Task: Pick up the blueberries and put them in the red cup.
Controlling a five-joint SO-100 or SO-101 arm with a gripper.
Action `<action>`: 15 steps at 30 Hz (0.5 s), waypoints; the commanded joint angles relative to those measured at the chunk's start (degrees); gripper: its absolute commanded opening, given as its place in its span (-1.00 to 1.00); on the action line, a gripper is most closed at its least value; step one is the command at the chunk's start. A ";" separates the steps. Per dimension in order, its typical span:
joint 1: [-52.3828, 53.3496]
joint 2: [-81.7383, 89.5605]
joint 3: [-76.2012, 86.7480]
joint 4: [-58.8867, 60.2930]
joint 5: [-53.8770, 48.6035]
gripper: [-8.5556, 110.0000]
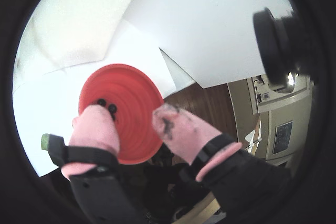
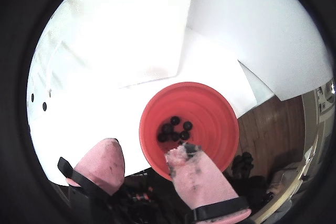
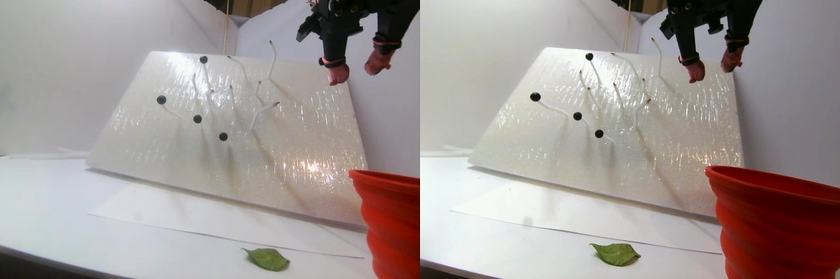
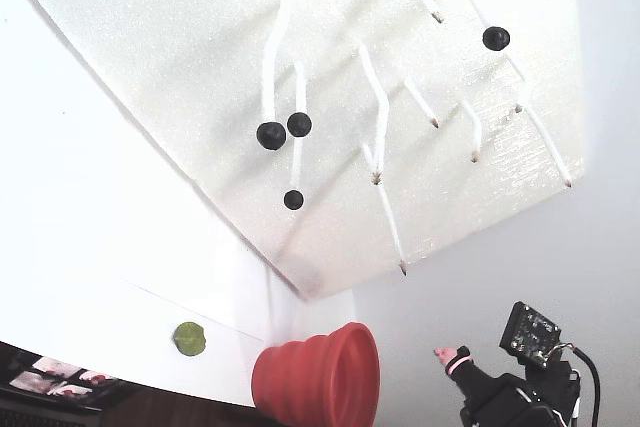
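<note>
Four blueberries (image 4: 271, 135) sit on white stems of a tilted foam board (image 4: 150, 37); about six more lie in the single red cup (image 2: 210, 114) on the table (image 3: 52, 213). The claw (image 2: 142, 158) hangs spread and empty above the cup. One green leaf (image 3: 266, 258) lies nearby.

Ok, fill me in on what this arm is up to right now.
The arm is picking blueberries off a slanted white board and dropping them into the red cup. Its gripper hangs open and empty above the cup, pink fingertips apart. Several blueberries already lie in the cup's bottom. Four more still sit on white stems on the board. A green leaf lies on the table in front.
</note>
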 commanded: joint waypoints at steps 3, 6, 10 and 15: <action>-2.37 7.21 -1.67 0.62 1.49 -0.59; -3.87 8.17 -1.76 1.23 2.37 -0.59; -5.80 9.40 -1.67 1.41 3.43 -0.59; -8.09 10.81 -1.67 1.76 4.66 -0.59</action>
